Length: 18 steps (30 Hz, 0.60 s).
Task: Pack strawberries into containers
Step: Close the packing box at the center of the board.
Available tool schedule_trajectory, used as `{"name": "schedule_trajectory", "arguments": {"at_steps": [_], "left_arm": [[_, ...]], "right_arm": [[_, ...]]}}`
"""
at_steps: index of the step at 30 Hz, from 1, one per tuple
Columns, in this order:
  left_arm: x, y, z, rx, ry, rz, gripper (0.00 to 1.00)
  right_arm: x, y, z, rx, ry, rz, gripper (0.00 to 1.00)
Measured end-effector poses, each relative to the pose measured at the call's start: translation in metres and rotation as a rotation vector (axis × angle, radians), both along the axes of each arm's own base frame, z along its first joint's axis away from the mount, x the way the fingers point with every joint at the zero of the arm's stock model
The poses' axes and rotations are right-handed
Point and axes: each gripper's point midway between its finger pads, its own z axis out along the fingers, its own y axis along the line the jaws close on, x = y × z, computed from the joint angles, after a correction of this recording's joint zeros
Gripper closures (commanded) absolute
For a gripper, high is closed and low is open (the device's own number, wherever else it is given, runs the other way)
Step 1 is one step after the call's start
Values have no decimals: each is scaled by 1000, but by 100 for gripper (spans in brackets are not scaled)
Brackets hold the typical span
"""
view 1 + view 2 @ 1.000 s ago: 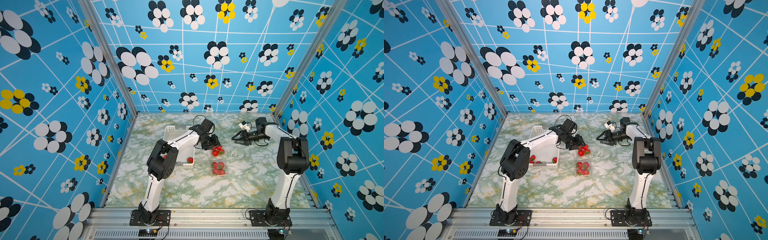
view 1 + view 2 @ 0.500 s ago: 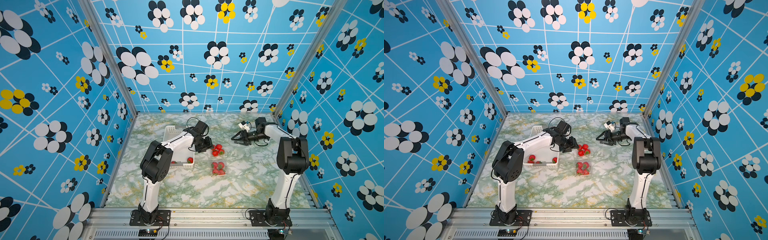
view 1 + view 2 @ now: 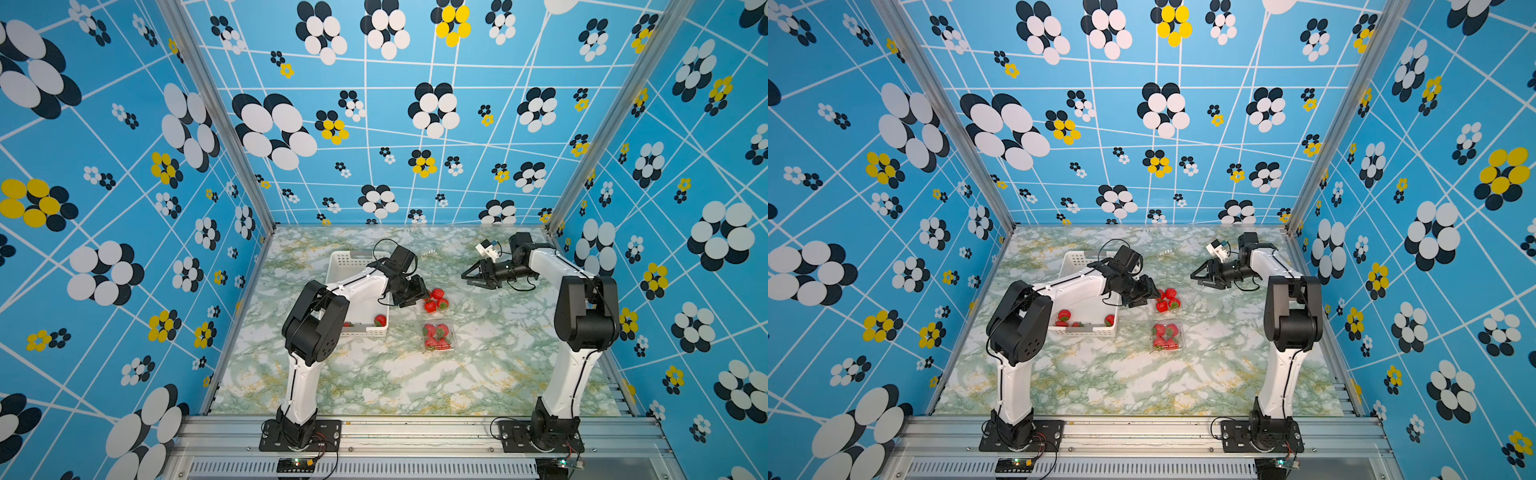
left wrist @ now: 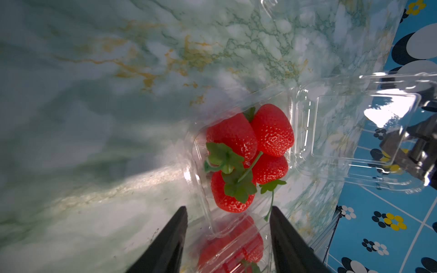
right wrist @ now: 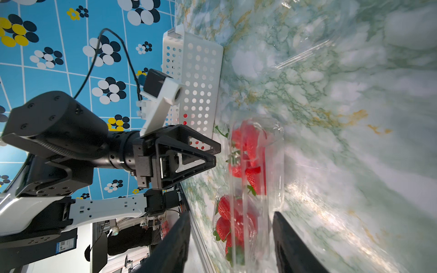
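Strawberries (image 4: pixel 248 151) in open container (image 4: pixel 354 141), just ahead of L hand (image 4: pixel 228 208).

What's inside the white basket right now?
Strawberries lie at the near end of the basket; a few show in a top view. The left arm crosses over its middle, so anything lying there is hidden.

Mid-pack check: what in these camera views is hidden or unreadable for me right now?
- White perforated plastic basket: the left arm covers part of its inside in both top views, so the red strawberries in it cannot be counted.
- Closed clear plastic punnet: cut by the left wrist view's edge, its fruit blurred behind the lid.
- Clear plastic glint by the back wall: too small in a top view to tell open or empty.
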Motion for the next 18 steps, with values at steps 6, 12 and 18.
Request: {"name": "schedule_trajectory", "arguments": {"at_steps": [6, 12, 18], "left_arm": [[1, -2, -4, -20, -6, 8, 43], [-5, -2, -20, -57, 4, 22, 43], [-6, -4, -26, -123, -7, 37, 43]], "right_arm": [[-4, 7, 14, 5, -20, 9, 43], [-10, 18, 14, 7, -1, 24, 43], [-13, 27, 14, 11, 11, 39, 44]]}}
